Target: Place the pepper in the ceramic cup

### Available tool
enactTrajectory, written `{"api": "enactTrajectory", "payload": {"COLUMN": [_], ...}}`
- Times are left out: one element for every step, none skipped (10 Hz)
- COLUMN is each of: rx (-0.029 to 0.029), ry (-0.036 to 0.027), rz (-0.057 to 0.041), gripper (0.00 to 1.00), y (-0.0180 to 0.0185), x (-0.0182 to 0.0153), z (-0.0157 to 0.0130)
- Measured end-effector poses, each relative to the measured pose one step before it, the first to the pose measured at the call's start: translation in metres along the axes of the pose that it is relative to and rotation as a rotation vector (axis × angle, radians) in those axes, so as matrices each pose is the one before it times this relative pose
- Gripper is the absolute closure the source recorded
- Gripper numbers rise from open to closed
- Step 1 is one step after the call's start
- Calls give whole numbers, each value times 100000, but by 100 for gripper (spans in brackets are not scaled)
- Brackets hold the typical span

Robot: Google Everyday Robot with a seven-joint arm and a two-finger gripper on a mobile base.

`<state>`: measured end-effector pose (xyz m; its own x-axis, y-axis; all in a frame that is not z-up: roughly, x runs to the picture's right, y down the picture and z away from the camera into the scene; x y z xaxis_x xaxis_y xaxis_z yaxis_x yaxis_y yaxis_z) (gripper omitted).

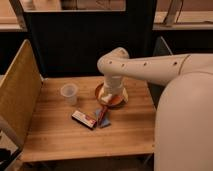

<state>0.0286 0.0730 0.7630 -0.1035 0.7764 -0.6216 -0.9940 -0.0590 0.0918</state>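
The ceramic cup, small, pale and without a handle, stands upright on the wooden table, left of centre. My gripper hangs from the white arm and is open well above the wide reddish-brown bowl, just right of the cup. The wrist hides what lies in the bowl. A thin red thing slants down from the bowl's front edge. I cannot tell whether it is the pepper.
A dark snack packet and a blue packet lie in front of the bowl. A tan panel stands along the table's left side, and a dark wall is behind. The robot's white body fills the right.
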Motion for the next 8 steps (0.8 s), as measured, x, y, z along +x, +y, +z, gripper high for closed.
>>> {"api": "enactTrajectory", "payload": {"rx": [806,1706,1779,1663,1697,2127,199,56], "ry": [2056,1964,1084,613,288,-442,103,-154], "rz": [-1281,-697,-726,-885,148,1623,347,33], "gripper": [20,20,20,20,20,20,20,20], "y": [1116,697,696,907,986,586,114,-53], "x": [784,641,362,150,-55,-377,-8,-53], "z": [1200,1176,1035,976,1043,1157,165,-11]}}
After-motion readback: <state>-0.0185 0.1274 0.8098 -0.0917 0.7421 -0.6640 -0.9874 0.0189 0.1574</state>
